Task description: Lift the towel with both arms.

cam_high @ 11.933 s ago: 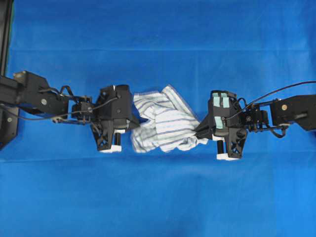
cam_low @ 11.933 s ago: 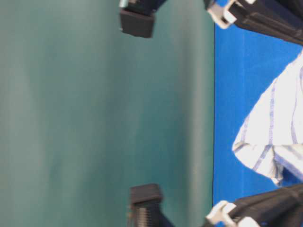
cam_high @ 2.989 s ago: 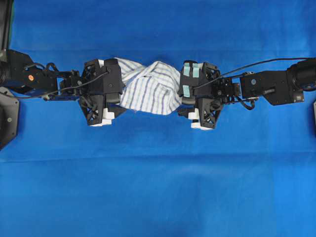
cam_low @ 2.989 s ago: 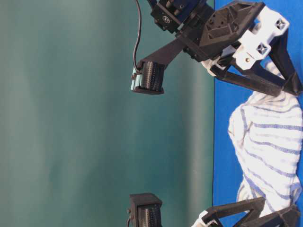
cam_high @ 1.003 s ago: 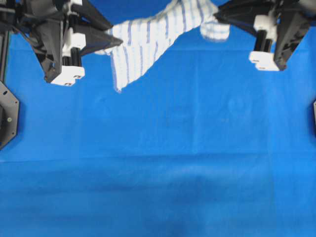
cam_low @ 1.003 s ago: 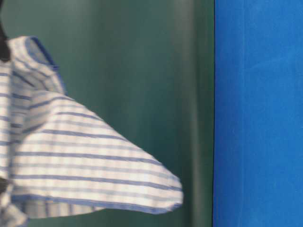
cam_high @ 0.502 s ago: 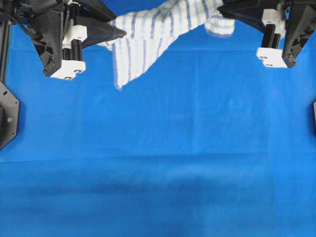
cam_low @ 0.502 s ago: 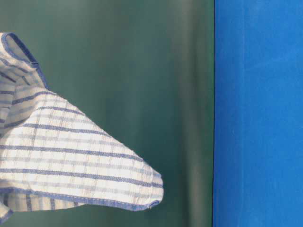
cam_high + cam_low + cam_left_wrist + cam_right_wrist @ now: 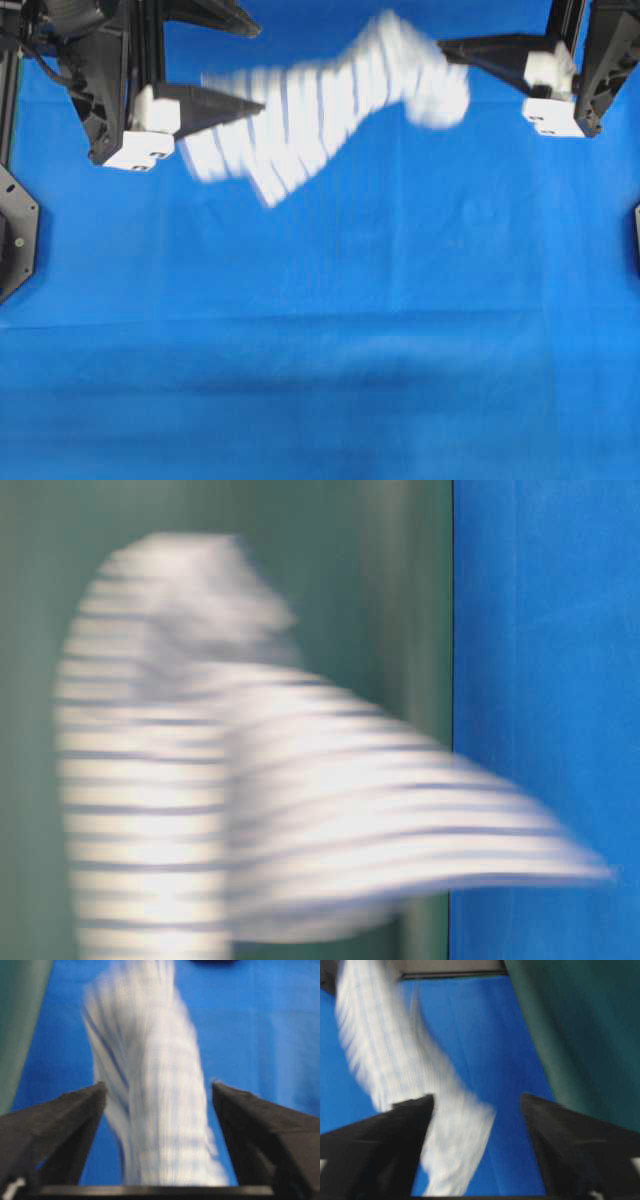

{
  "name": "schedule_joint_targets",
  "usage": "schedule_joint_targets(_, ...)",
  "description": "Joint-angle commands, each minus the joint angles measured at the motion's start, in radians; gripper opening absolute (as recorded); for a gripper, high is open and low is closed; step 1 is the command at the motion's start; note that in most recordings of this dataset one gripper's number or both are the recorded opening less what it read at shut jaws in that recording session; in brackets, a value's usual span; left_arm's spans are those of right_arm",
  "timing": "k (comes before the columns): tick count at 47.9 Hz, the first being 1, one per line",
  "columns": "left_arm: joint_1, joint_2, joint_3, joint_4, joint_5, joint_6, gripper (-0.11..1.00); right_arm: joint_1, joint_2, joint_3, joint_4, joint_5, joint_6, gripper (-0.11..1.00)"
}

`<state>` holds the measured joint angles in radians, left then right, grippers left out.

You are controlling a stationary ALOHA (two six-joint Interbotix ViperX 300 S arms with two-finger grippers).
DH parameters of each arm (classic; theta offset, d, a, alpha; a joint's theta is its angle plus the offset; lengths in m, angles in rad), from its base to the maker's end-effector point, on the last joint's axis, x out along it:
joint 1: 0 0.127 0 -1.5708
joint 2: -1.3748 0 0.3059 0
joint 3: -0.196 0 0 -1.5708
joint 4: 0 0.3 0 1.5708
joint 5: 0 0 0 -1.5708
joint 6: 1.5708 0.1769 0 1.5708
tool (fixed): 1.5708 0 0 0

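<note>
The towel fills most of the frame as a motion-blurred white shape with thin dark stripes. Most of it lies against a dull green backdrop; its lower right tip crosses onto the blue table covering along the right side.

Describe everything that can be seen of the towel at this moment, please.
The towel is a soft white cloth with thin blue stripes, blurred by motion. It hangs in the air above the blue table cover, between the two open grippers. In the left wrist view it passes between the spread fingers; nothing visibly holds it.
</note>
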<state>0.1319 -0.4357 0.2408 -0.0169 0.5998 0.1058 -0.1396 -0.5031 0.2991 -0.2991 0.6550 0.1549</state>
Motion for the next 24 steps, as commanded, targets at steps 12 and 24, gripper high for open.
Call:
schedule_joint_targets(12,-0.002,-0.014,0.005,0.002,-0.026,0.0,0.9,0.002,-0.018,-0.006,-0.002,-0.006,0.002,0.66)
schedule_joint_targets(24,0.0,0.002,0.202,0.0,-0.196,0.002,0.9,0.002,-0.018,0.166,0.0,-0.114,0.02,0.66)
